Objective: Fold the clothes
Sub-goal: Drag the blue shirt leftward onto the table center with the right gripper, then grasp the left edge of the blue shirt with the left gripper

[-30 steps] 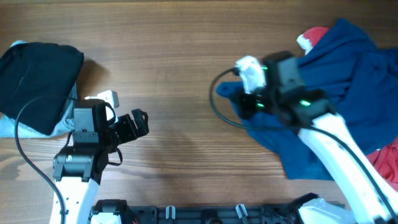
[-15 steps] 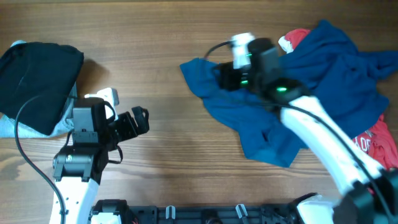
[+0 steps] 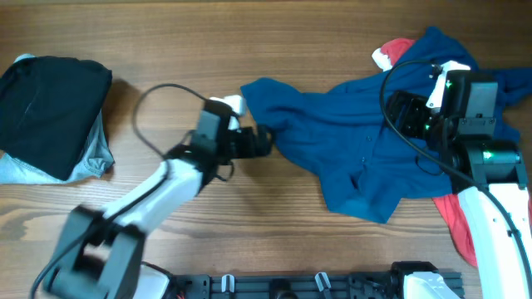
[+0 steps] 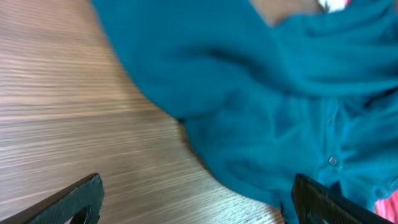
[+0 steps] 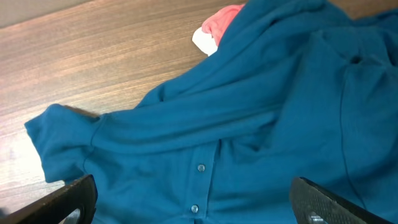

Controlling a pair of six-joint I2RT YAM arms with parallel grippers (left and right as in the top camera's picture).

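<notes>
A dark blue buttoned shirt (image 3: 357,133) lies crumpled and spread across the right half of the table, one sleeve end (image 3: 253,90) reaching left. My left gripper (image 3: 263,141) is open at the shirt's left edge; in the left wrist view its fingers (image 4: 78,200) straddle bare wood and the blue cloth (image 4: 261,106), holding nothing. My right gripper (image 3: 399,115) hovers open over the shirt's middle. In the right wrist view the button placket (image 5: 199,180) lies between the wide jaws. A red garment (image 3: 392,53) peeks out behind the shirt, and more red cloth (image 3: 453,223) lies under it.
A folded black garment (image 3: 50,104) rests at the far left on a pale blue one (image 3: 96,158). Bare wooden table (image 3: 249,41) spans the back and the middle front. The arm bases and a black rail (image 3: 274,286) line the front edge.
The right gripper dragged the blue shirt leftward, opened, let it go and drew back to the right. The left arm swung right from its rest spot to the shirt's left edge.
</notes>
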